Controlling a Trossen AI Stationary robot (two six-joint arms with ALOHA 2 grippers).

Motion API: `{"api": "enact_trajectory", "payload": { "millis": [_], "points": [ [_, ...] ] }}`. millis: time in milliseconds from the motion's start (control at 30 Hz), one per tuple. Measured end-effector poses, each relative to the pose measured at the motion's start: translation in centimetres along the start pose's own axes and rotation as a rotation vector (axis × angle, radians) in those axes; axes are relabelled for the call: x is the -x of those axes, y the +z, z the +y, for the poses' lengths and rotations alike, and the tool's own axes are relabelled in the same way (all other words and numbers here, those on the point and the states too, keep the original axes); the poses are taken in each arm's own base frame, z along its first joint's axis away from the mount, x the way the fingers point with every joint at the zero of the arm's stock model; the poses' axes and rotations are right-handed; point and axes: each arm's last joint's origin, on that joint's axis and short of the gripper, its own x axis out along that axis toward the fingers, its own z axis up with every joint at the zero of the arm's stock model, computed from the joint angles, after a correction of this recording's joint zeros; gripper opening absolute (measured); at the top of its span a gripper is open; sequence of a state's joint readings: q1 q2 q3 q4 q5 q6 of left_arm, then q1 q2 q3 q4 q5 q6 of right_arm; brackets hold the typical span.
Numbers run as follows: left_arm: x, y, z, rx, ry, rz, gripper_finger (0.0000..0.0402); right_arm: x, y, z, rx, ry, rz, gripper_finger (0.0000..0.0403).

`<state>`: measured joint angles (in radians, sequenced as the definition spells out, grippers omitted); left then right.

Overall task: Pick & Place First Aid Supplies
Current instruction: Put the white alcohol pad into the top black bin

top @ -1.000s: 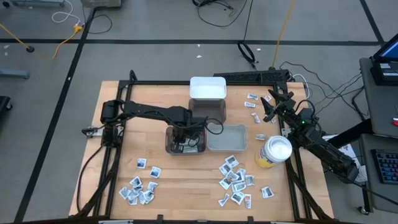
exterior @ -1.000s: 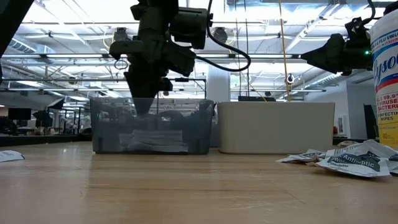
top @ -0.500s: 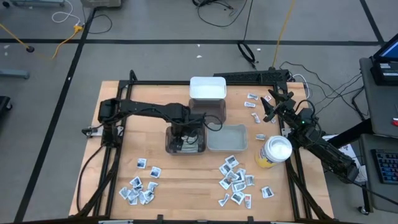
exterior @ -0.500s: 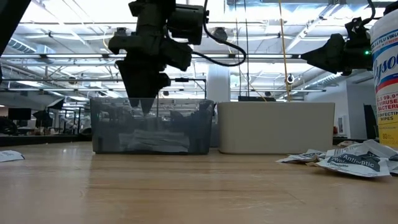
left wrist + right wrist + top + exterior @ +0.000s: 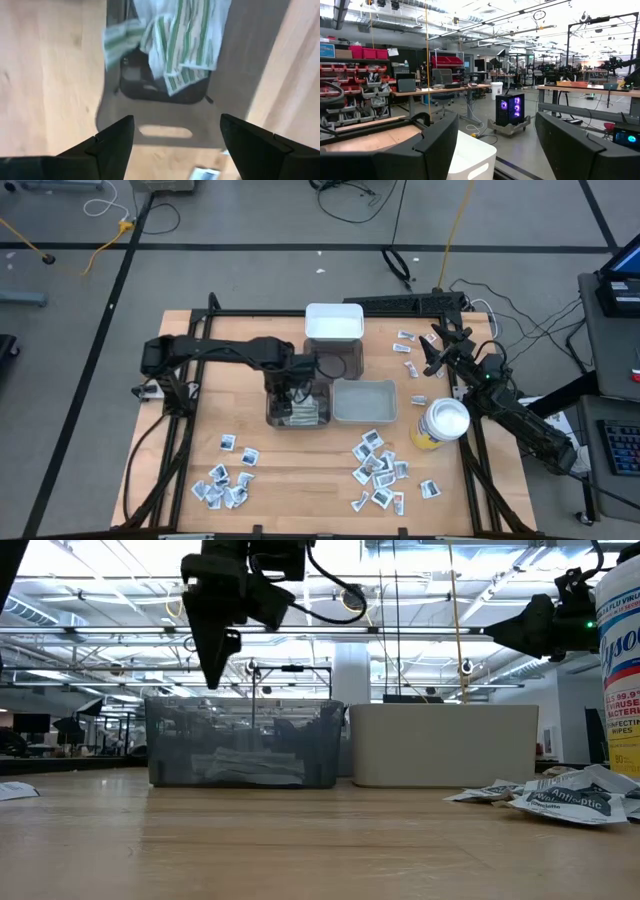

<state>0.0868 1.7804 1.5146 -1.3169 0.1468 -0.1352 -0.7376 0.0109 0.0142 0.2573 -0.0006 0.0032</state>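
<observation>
Hovering above the dark bin [image 5: 297, 406] at mid-surface, the left pincer [image 5: 291, 387] has its fingers spread and empty, so the step in hand looks like the release end of a placement. Nearest the front edge of the surface [image 5: 190, 435], two scatters of first aid supplies wait: a left cluster of packets [image 5: 224, 483] and a larger right cluster of packets [image 5: 380, 465], lying flat at mixed angles with no shared heading. Inside the dark bin, green-striped strip wrappers [image 5: 180, 45] lie piled, their long axes running roughly along the bin's length, a few skewed. The next move probably calls for swinging back toward the near packets and lining the fingers across one packet's short side. A grey bin [image 5: 365, 401] sits just right of the dark one; a white bin [image 5: 334, 321] lies farther back. At the far right, the right pincer [image 5: 437, 352] waits with fingers spread, holding nothing.
</observation>
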Motion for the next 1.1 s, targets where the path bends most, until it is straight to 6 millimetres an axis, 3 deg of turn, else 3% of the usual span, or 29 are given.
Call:
{"api": "enact_trajectory", "payload": {
  "millis": [133, 367, 633, 1100],
  "points": [
    [0.0, -0.3, -0.6, 0.100, -0.062, 0.037, 0.0294, 0.0, 0.0, 0.0, 0.000, 0.000, -0.001, 0.0263],
    [-0.3, -1.0, -3.3, 0.245, -0.081, 0.063, 0.0301, 0.0, 0.0, 0.0, 0.000, 0.000, 0.000, 0.0263],
    [-0.7, -4.7, -4.8, 0.359, -0.111, 0.060, 0.0288, 0.0, 0.0, 0.0, 0.000, 0.000, 0.000, 0.0263],
    [-2.7, -10.8, -7.4, 0.353, -0.088, 0.098, 0.0289, 0.0, 0.0, 0.0, 0.000, 0.000, -0.003, 0.0263]
  ]
}}
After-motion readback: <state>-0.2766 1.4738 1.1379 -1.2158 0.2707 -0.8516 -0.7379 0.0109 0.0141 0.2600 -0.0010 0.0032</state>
